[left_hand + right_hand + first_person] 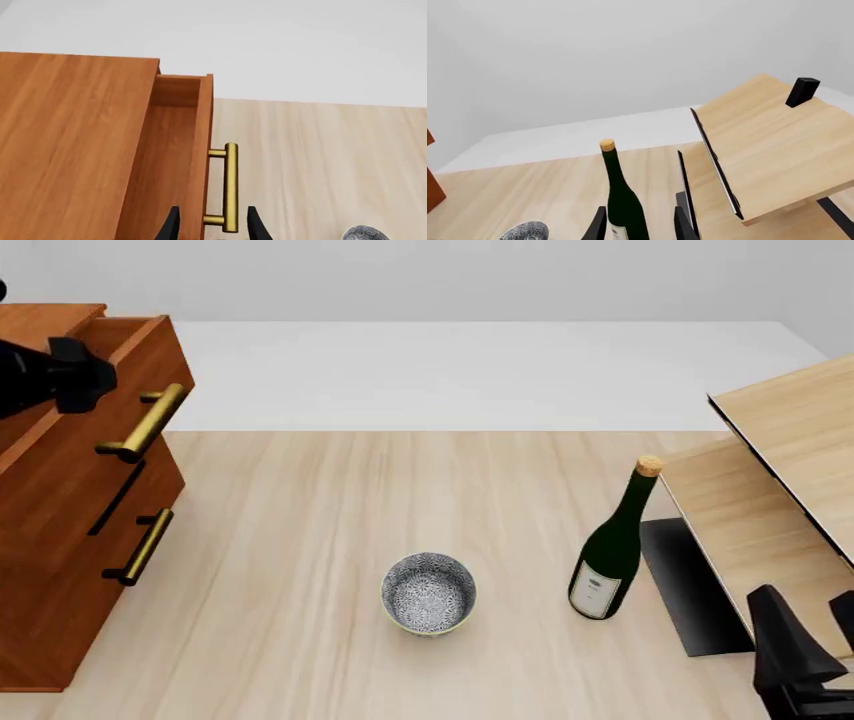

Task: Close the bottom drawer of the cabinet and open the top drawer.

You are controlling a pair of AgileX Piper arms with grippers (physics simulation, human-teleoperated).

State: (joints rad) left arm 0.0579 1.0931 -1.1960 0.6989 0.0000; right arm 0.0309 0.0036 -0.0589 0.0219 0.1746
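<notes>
The reddish-brown cabinet (54,570) stands at the table's left edge. Its top drawer (127,360) is pulled partly out, brass handle (140,425) forward. In the left wrist view the drawer's inside (175,150) shows. My left gripper (212,225) is open, its fingertips on either side of the drawer front and the brass handle (230,187). The bottom drawer (80,610) sits flush with the cabinet front, its handle (140,545) showing. My right gripper (817,635) stands open at the near right, far from the cabinet, holding nothing.
A green wine bottle (611,550) with a cork stands right of centre. A speckled bowl (429,592) sits near the middle. Pale light-wood furniture (787,480) with black parts fills the right side, close to my right gripper.
</notes>
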